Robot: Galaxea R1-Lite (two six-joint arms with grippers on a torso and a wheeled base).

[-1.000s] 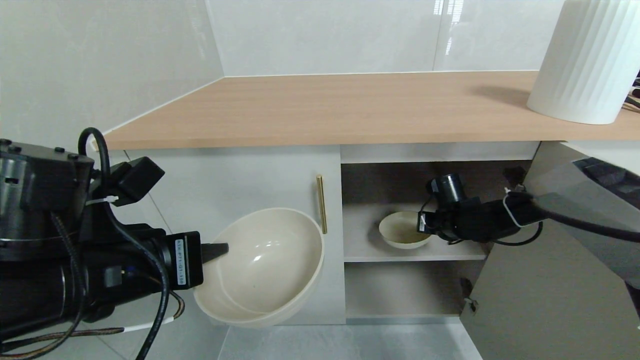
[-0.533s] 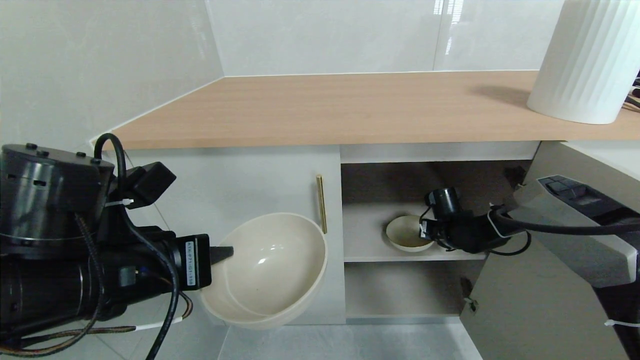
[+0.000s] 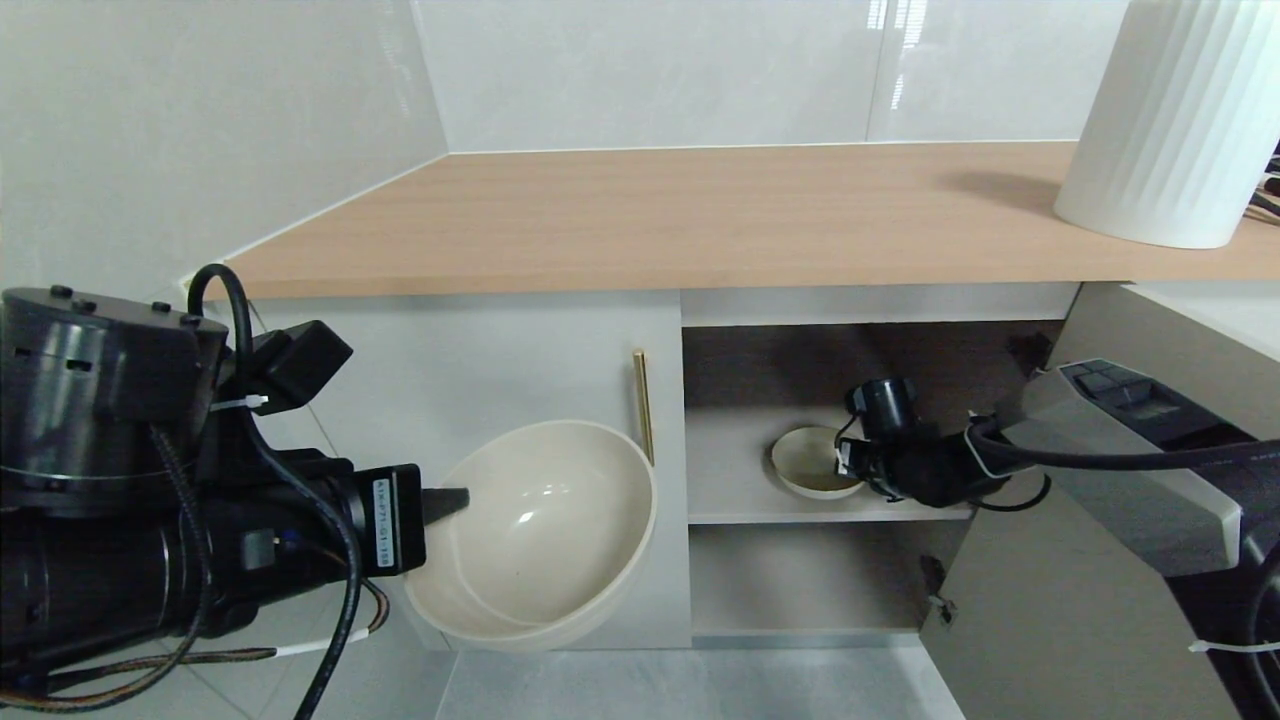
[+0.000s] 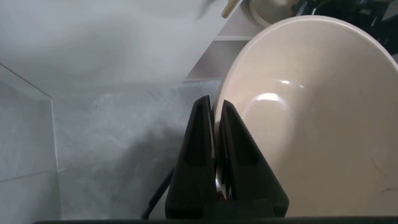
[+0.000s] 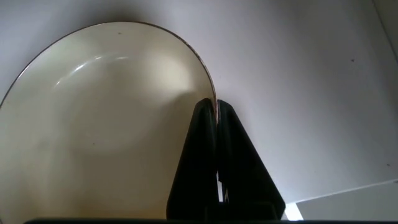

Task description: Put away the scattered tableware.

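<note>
A large cream bowl (image 3: 545, 535) hangs tilted in front of the closed left cabinet door, low in the head view. My left gripper (image 3: 445, 500) is shut on its rim; the left wrist view shows the two fingers (image 4: 214, 124) clamped on the rim of that bowl (image 4: 311, 118). A small cream bowl (image 3: 810, 462) sits on the upper shelf (image 3: 740, 480) inside the open cabinet. My right gripper (image 3: 850, 462) reaches into the cabinet and is shut on the small bowl's (image 5: 106, 118) rim, as the pinched fingers (image 5: 216, 118) show in the right wrist view.
The wooden countertop (image 3: 680, 215) runs above the cabinet, with a tall white ribbed container (image 3: 1175, 120) at its right end. A gold handle (image 3: 643, 405) marks the closed left door. The right door (image 3: 1080, 590) stands swung open. A lower shelf (image 3: 800, 590) lies under the small bowl.
My right gripper moved deeper into the cabinet and lowered the small bowl onto the shelf. The left arm with the large bowl shifted slightly right.
</note>
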